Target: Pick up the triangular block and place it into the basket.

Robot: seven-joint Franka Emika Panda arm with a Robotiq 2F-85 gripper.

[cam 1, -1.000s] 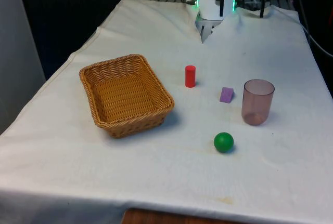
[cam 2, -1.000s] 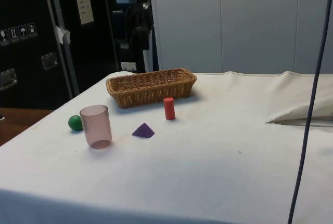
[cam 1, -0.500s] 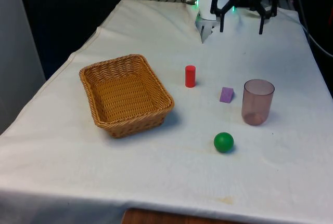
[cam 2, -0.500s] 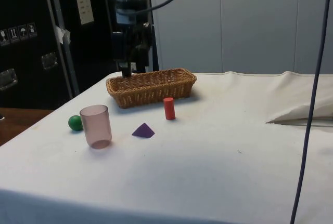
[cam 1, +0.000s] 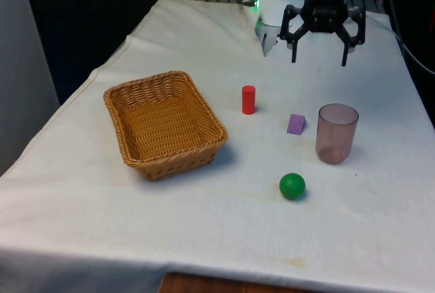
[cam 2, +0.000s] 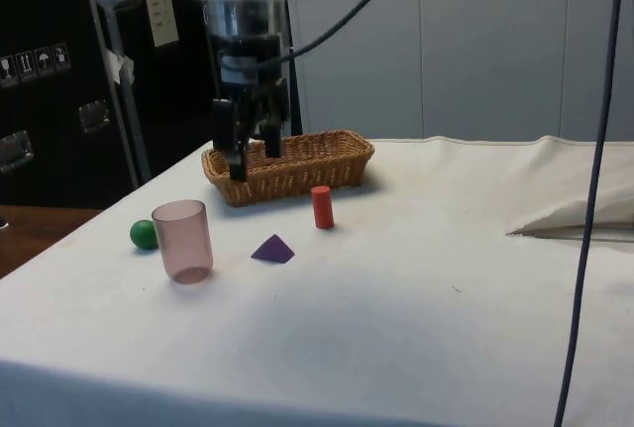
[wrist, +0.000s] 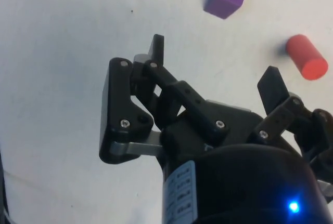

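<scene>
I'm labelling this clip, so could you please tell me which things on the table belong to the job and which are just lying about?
Part of the job:
- purple triangular block
- wicker basket
- gripper, jaws open, above the table

Just lying about:
- red cylinder
- green ball
- pink cup

white cloth [cam 1: 204, 238] over table; dark cabinets [cam 2: 59, 100], pale wall [cam 2: 475, 41].
</scene>
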